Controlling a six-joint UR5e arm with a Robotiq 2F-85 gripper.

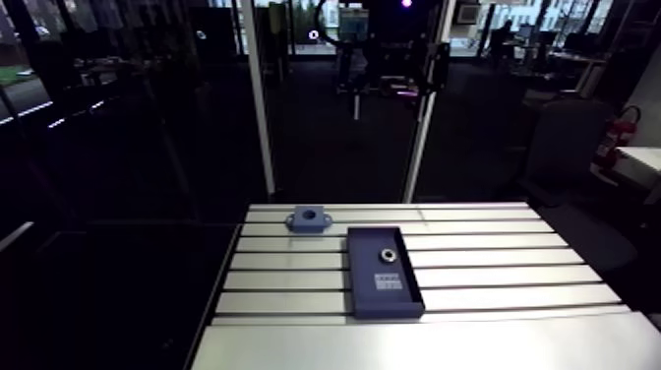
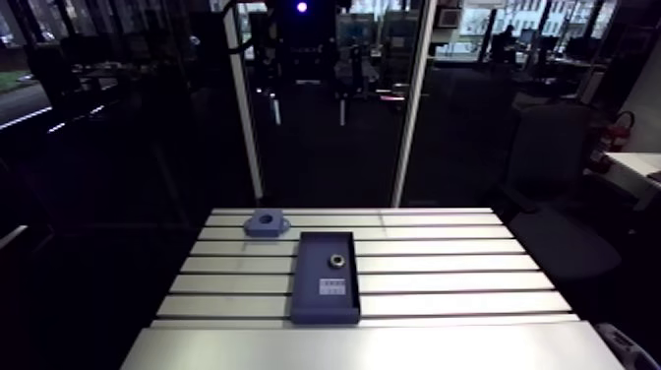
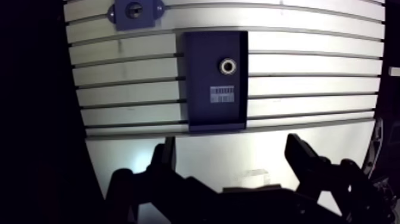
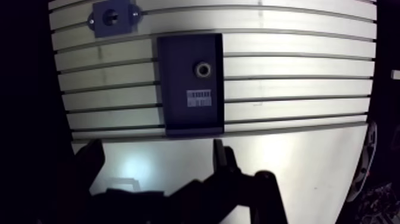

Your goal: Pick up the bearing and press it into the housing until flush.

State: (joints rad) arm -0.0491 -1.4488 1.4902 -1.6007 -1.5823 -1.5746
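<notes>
While jaws hang wide apart — bearing (image 3: 227, 66) sits in tray (image 3: 199, 89) | housing (image 3: 134, 10) apart, beyond tray

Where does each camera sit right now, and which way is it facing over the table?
Arm view: on the arm's upper link, looking down and across the slotted aluminium table at the dark blue rectangular tray, the silver ring-shaped bearing lying in it, and the blue housing block with a round bore beyond it; no part of the arm clearly shows.
Wrist view: on the wrist, looking down past the open black two-finger gripper, which is short of the tray.
Shared: table, tray, bearing, housing.
</notes>
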